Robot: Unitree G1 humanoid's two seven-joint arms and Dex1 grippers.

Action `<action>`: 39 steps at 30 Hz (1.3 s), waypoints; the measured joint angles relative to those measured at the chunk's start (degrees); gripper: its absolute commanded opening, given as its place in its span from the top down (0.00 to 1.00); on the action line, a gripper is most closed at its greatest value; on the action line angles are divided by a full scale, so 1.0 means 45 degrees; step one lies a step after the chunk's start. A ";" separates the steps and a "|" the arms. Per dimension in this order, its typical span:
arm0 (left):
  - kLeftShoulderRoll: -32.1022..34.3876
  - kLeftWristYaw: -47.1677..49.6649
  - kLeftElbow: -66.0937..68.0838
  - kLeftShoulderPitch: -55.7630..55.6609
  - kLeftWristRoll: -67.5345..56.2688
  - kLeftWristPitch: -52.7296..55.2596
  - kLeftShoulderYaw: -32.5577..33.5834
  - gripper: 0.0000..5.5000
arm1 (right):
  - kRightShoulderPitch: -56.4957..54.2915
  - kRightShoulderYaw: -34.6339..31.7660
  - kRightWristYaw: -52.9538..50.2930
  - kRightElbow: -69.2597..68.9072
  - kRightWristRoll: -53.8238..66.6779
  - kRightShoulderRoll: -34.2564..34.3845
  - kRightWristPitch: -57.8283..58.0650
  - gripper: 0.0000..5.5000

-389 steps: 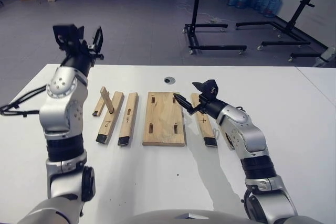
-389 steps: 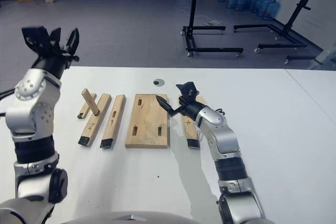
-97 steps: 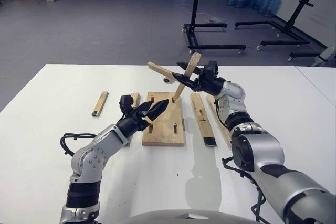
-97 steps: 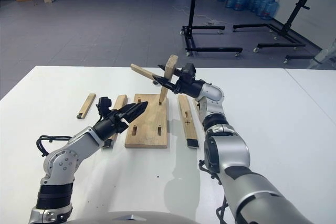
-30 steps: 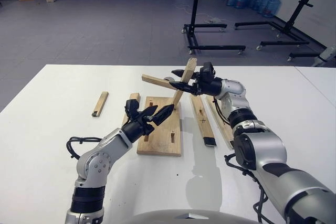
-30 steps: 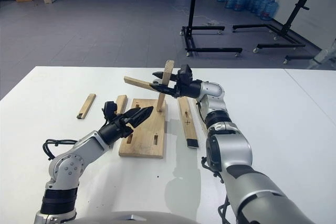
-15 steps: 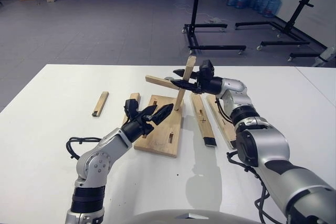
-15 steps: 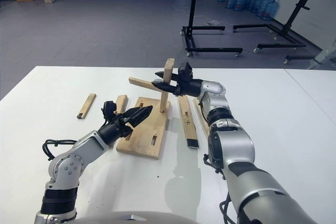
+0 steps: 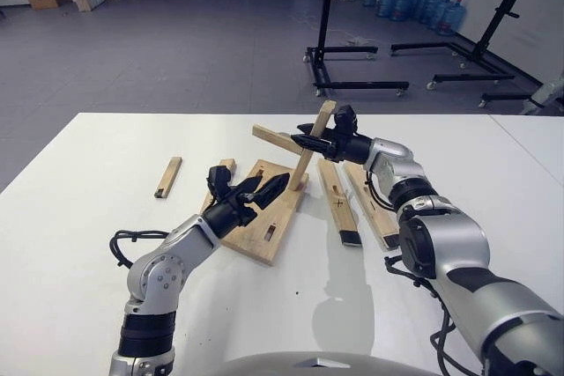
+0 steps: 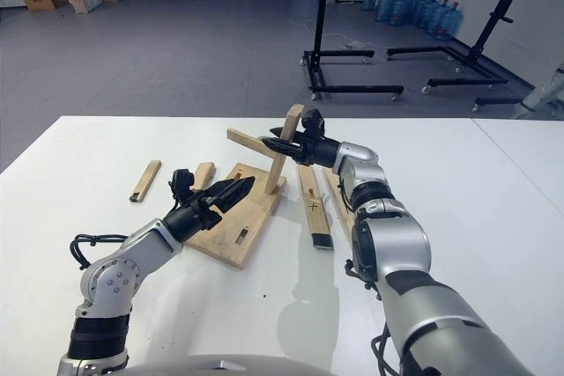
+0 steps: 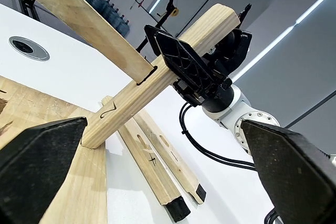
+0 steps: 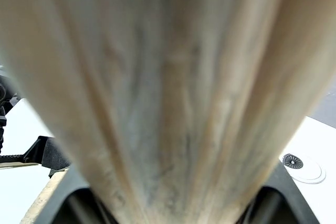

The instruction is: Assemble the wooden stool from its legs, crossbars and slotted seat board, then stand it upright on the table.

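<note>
The slotted seat board (image 9: 256,231) lies skewed on the white table (image 9: 70,217). My left gripper (image 9: 262,189) hovers open just over its middle, nothing between the fingers. My right gripper (image 9: 307,137) is shut on a leg (image 9: 304,165) that leans steeply, its lower end at the board's far right corner. A crossbar (image 9: 273,137) is plugged into that leg and sticks out to the left. The left wrist view shows the leg (image 11: 157,87), its crossbar (image 11: 79,19) and the right gripper's finger (image 11: 181,61) clamped on it. The leg (image 12: 168,87) sits close against the right wrist camera.
Two loose legs (image 9: 337,200) (image 9: 372,209) lie side by side right of the board. Another leg (image 9: 222,169) lies behind my left gripper, and a short crossbar (image 9: 168,175) farther left. A round grommet (image 11: 29,48) sits in the table beyond the board.
The seat board has turned on the table, far end swinging right and near end left. The right gripper has tilted the leg further over. The left gripper has come down over the board.
</note>
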 measured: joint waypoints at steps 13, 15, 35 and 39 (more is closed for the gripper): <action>-0.0029 0.0003 0.0064 -0.0008 0.0062 0.0001 -0.0020 0.02 | 0.0901 -0.0241 -0.0783 0.0549 -0.0401 0.0491 0.0642 0.37; -0.0031 -0.0002 0.0064 -0.0008 0.0062 0.0001 -0.0023 0.02 | 0.0699 -0.0564 -0.0968 0.0504 -0.0228 0.0505 0.0683 0.32; 0.1764 0.0249 0.0409 -0.1100 -0.0806 -0.0010 0.3312 0.02 | 0.5154 -0.2089 -0.0371 -0.7760 0.0302 -0.3644 0.4250 0.16; 0.1690 0.1871 -0.0510 -0.0610 -0.1200 -0.0271 0.4893 0.02 | 0.7295 -0.2647 -0.3270 -1.2660 -0.0043 -0.2968 0.7251 0.16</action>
